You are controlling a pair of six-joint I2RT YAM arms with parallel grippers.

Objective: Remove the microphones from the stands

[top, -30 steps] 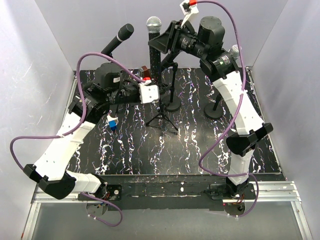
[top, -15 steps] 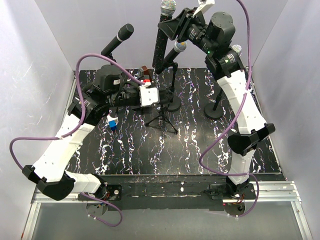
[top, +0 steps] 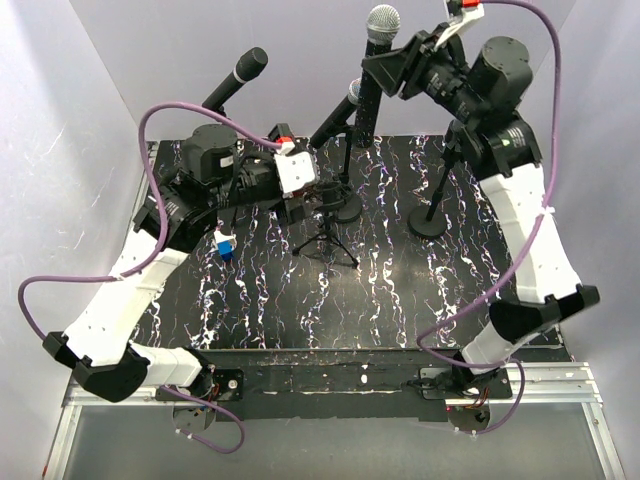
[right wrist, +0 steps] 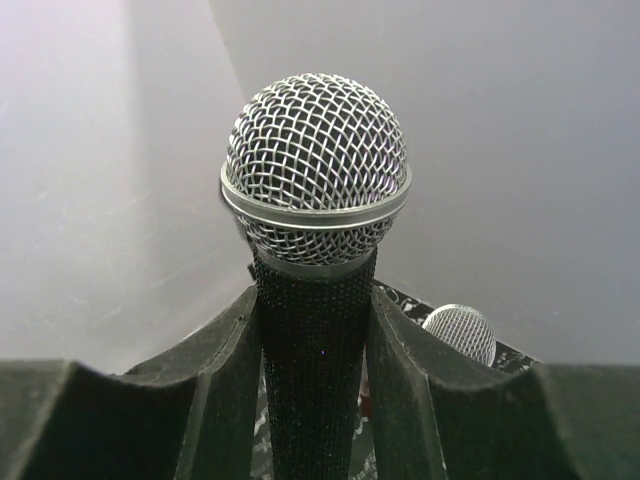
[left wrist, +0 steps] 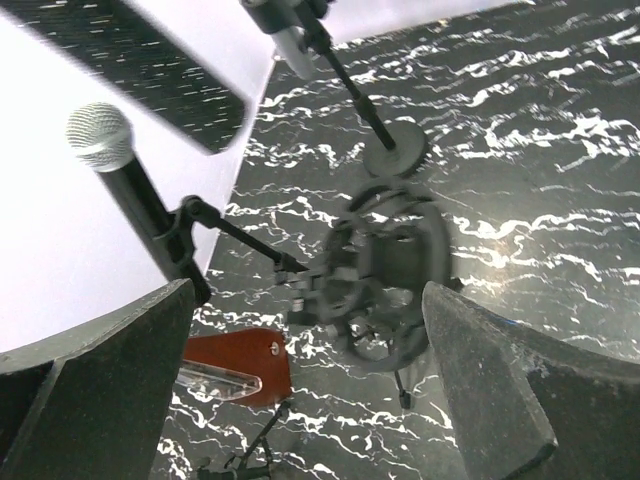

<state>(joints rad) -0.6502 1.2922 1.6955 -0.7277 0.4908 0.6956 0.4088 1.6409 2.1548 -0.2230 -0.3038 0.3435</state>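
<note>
My right claw [top: 378, 72] is closed partway around the black body of the microphone [top: 383, 20], pinching it just under the mesh head. It holds the microphone upright, high above the back of the bench [top: 400, 290] and well clear of the tripod stand [top: 325, 238]. My left claw [left wrist: 308, 300] hangs wide open over the stand's clip, gripping nothing. I judge the best move is to carry the microphone away without tilting it, steering wide of the neighbouring microphone [top: 338, 115], and to back the left claw straight off so no finger snags the clip.
</note>
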